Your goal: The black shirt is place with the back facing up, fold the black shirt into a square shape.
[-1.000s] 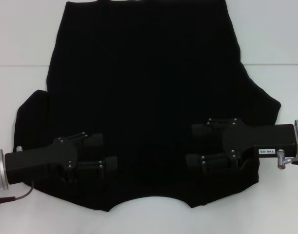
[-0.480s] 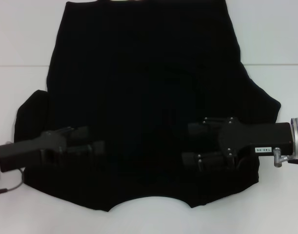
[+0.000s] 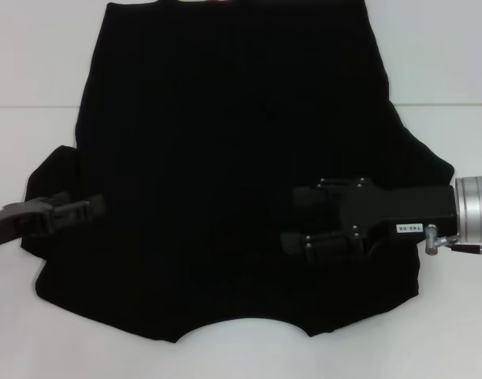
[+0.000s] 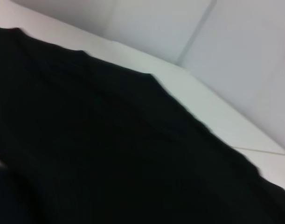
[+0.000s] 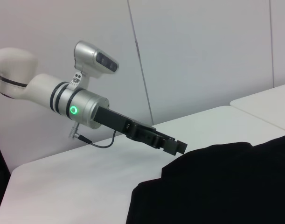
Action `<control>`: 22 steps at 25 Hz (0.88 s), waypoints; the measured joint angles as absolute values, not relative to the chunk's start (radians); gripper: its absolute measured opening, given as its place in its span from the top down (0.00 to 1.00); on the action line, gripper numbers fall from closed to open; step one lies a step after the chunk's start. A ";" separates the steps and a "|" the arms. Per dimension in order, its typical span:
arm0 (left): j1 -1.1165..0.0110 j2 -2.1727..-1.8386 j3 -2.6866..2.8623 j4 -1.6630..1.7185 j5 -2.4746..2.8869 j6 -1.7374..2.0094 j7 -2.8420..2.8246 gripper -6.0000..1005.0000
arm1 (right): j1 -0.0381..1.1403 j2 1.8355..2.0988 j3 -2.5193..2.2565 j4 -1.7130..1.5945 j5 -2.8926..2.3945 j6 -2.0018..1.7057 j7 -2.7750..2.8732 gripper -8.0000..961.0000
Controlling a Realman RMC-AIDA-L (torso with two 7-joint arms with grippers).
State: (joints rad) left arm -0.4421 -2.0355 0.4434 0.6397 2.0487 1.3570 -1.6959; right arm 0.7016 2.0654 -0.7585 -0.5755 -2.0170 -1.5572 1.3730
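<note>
The left gripper (image 3: 83, 210) reaches in low from the left edge, its fingers wide open. The right gripper (image 3: 297, 220) extends in from the right, fingers spread apart, wrist level.

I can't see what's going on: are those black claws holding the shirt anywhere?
No, both are open. The left gripper sits at the black shirt's left sleeve edge; the right gripper lies over its lower right.

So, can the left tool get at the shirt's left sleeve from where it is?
Probably yes: the left tool sits right at the black shirt's left sleeve edge, with nothing in between.
</note>
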 joint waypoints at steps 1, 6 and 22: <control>-0.441 -2.035 0.440 0.643 2.055 1.335 -1.713 0.09 | 0.705 2.067 -0.759 -0.575 -2.017 -1.553 1.374 0.06; -0.437 -2.034 0.430 0.684 2.119 1.252 -1.823 0.10 | 0.716 2.070 -0.759 -0.576 -2.020 -1.543 1.392 0.06; -0.496 -2.029 0.435 0.745 2.336 1.118 -2.057 0.11 | 0.732 2.075 -0.759 -0.575 -2.017 -1.539 1.414 0.07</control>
State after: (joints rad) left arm -0.4964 -2.0287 0.4351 0.7453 2.3359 1.1176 -2.0573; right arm 0.7320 2.0748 -0.7593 -0.5752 -2.0171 -1.5389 1.4140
